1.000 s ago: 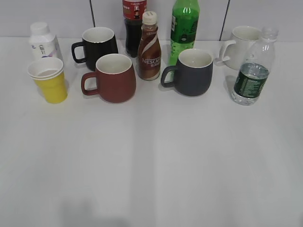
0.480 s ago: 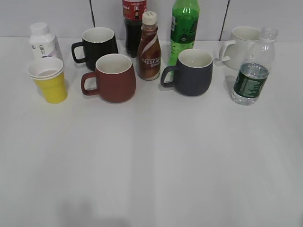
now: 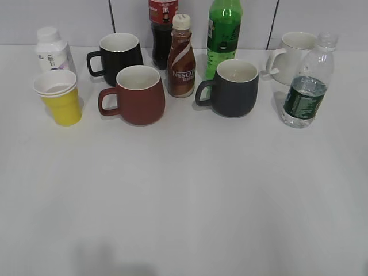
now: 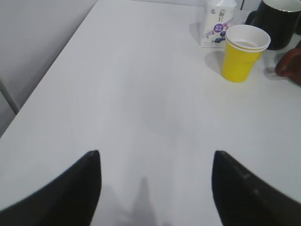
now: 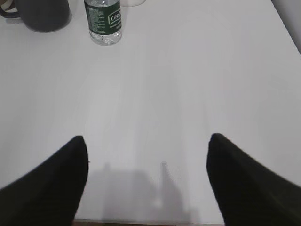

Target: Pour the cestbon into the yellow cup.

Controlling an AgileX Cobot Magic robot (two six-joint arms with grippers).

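Cestbon [image 3: 307,86] upright at far right of the tabletop [image 3: 184,190], just in front of a white mug [image 3: 293,54] and right of a grey mug [image 3: 233,87]; in the right wrist view, seen ahead and left [image 5: 103,21], well apart from the right gripper [image 5: 146,183], fingers [image 5: 47,183] spread wide and empty. Yellow cup [image 3: 59,96] at far left, next to a small white bottle [image 3: 53,50]; in the left wrist view, up and to the right [image 4: 243,52] of the left gripper [image 4: 155,188], likewise spread and holding nothing. Nothing grasped yet. Probably light and only partly filled, thin clear plastic likely to dent and slip under a hard squeeze. Best taken across the dark green label band, where the body looks straight and stiffest, low enough to stay balanced when tilted. Cap apparently off, so looks ready for pouring. Cup likely very light paper, easily nudged or tipped by the bottle neck.
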